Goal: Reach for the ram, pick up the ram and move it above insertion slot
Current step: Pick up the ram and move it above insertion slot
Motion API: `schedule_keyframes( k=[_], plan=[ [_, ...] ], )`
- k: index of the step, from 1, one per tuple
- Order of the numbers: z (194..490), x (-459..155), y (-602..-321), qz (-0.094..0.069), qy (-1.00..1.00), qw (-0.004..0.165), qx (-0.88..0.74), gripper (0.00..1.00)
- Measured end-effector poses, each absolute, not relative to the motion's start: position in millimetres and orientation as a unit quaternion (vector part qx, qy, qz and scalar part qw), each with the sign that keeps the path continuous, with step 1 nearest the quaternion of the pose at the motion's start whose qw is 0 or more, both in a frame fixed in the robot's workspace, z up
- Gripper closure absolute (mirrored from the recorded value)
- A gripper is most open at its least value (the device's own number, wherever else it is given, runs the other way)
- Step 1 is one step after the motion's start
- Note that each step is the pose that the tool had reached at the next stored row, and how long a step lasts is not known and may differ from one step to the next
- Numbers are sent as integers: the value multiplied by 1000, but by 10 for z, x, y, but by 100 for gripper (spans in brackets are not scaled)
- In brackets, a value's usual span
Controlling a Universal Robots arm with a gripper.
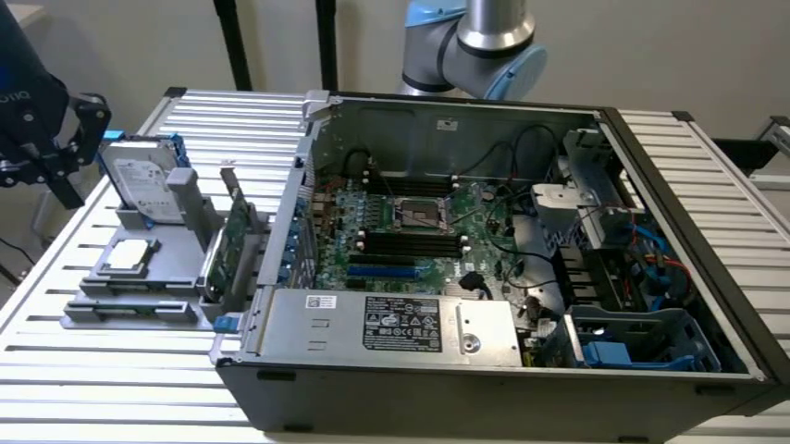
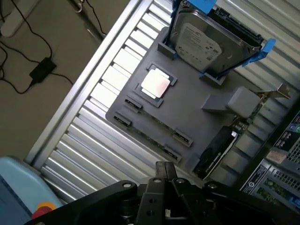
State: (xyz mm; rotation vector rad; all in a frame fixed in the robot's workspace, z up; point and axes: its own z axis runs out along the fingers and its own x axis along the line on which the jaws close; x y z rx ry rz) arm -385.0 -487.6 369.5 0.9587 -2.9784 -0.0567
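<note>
Green ram (image 2: pixel 151 140) stands on edge, long axis along the tray's (image 2: pixel 187 110) outer edge, near hand (image 2: pixel 165 168); hand narrow, empty.

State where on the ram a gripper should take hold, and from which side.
Probably mid-length on its upper edge, from above. The ram seems to stand on edge along the tray, ends held in small clips, so only the middle is free; its thin flat faces suit a pinch across them.
</note>
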Motion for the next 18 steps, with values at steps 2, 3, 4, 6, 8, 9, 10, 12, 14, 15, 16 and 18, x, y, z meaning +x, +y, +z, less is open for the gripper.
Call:
schedule_keyframes(
  k=[2,3,4,6,8,9,10,12,14,15,16,18],
  plan=[
    [3696,-3850,-4876,-18,-946,6,323,89],
    [3695,-3850,-4876,-18,-943,7,332,89],
    [3696,-3850,-4876,-18,-940,7,340,89],
    [3695,-3850,-4876,-18,-934,7,357,89],
    [3695,-3850,-4877,-18,-927,7,374,89],
    [3696,-3850,-4877,-18,-923,8,384,89],
    [3695,-3850,-4877,-18,-920,8,392,89],
    [3696,-3850,-4877,-17,-913,8,408,89],
    [3696,-3850,-4877,-17,-905,8,425,89],
    [3695,-3850,-4877,-17,-901,8,433,89],
    [3695,-3851,-4876,-17,-897,9,441,89],
    [3695,-3850,-4876,-17,-889,9,458,89]
  ],
)
